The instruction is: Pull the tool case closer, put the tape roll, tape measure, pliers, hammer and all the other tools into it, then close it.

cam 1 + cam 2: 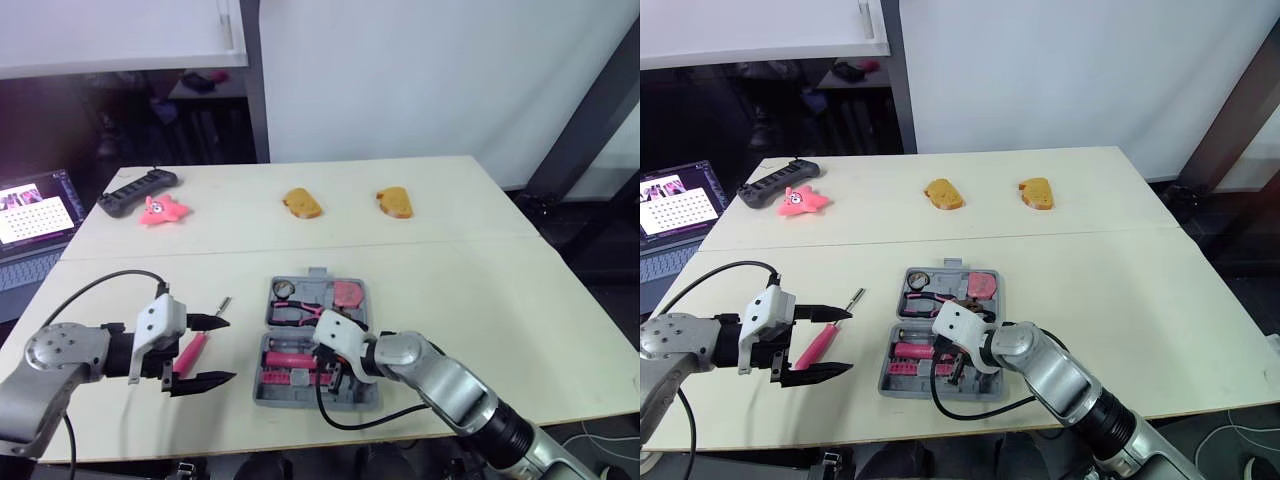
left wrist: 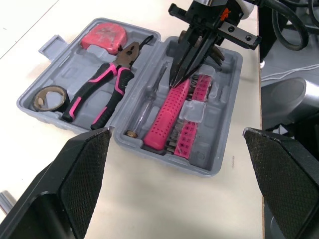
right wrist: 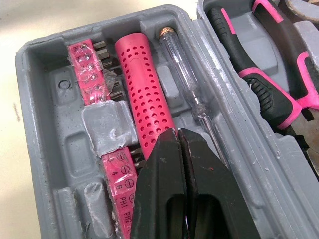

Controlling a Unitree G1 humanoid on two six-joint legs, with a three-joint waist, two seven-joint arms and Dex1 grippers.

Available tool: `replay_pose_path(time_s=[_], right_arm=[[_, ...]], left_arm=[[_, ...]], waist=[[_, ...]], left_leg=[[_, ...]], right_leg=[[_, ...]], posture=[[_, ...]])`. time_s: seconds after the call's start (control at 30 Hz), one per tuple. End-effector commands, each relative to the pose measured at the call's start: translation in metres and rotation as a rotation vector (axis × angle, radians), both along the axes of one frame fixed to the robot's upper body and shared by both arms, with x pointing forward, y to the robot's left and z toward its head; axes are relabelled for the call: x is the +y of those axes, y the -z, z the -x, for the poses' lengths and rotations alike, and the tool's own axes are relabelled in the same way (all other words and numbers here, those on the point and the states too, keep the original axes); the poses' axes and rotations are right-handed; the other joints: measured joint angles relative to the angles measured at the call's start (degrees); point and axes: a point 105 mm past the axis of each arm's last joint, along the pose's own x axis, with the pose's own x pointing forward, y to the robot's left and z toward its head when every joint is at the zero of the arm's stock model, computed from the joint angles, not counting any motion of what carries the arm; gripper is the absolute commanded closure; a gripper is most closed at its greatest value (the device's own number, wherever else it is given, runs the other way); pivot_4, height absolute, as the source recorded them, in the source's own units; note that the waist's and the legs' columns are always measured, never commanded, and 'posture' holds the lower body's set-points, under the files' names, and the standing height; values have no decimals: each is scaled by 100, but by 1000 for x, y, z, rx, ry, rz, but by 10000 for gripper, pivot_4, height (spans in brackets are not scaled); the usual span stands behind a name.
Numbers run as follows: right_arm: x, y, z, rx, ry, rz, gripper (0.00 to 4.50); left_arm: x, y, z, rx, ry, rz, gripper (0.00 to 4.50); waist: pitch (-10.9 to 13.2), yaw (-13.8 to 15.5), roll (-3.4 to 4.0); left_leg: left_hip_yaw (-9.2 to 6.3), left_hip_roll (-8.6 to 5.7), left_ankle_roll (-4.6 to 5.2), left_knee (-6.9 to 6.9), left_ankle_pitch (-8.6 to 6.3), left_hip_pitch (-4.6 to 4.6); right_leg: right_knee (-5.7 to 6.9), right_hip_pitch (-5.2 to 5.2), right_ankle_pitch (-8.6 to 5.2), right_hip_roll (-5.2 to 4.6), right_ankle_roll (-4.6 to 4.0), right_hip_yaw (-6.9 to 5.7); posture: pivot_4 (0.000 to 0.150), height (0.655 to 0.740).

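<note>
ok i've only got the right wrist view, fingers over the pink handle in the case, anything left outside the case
observer: Yes, one pink-handled screwdriver lies on the table, on the robot's left of the tool case.
operator: is the left gripper on it
observer: No. The left gripper is open with its fingers spread wide, and the head views show the screwdriver between them, not gripped.
operator: tape roll and tape measure in
observer: Both are in. The tape roll and tape measure sit in the case's far half, beside the pliers.
</note>
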Motion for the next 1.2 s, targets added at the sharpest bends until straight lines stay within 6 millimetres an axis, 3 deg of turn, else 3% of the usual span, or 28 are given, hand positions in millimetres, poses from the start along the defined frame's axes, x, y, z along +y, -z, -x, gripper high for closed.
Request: replay_pose_path(time_s=[0.03, 0.27, 0.4, 0.6, 0.97, 1.2], right_arm=[[-35, 83, 52, 301, 8, 219, 44411], [-11, 48, 37, 167, -14, -42, 44411], [-10, 40, 37, 163, 3, -109, 44411], [-30, 67, 43, 248, 60, 30, 44411], [-49, 91, 65, 333, 5, 209, 44411], [-71, 116, 82, 470, 29, 380, 44411]], left_arm=[[5, -10, 1, -3, 9, -8, 0], [6, -9, 1, 7, 18, -15, 0], [6, -10, 0, 6, 23, -16, 0], [4, -11, -1, 3, 28, -14, 0], [5, -12, -2, -2, 27, -17, 0], [6, -12, -3, -1, 31, -30, 0]], waist=[[-1, -2, -1], [7, -4, 6], [41, 6, 13], [50, 5, 16], [42, 4, 12], [15, 4, 16]], left_leg=[[-1, 1, 0, -1, 0, 1], [-4, 4, -4, -3, -7, -13], [-4, 4, -6, -3, -11, -26], [-4, 4, -7, -6, -24, -30], [-9, 7, -12, -6, -33, -16], [-12, 10, -14, -8, -35, 0]], right_leg=[[0, 1, -1, 0, 0, -1], [0, -14, -10, 1, 3, -3], [0, -25, -11, 1, 4, -3], [-1, -30, -19, 0, 5, -3], [-1, -18, -35, 0, 6, -4], [-2, 0, -67, -1, 14, -4]], posture=[[1500, 7400], [1500, 7400], [1500, 7400], [1500, 7400], [1500, 7400], [1500, 7400]])
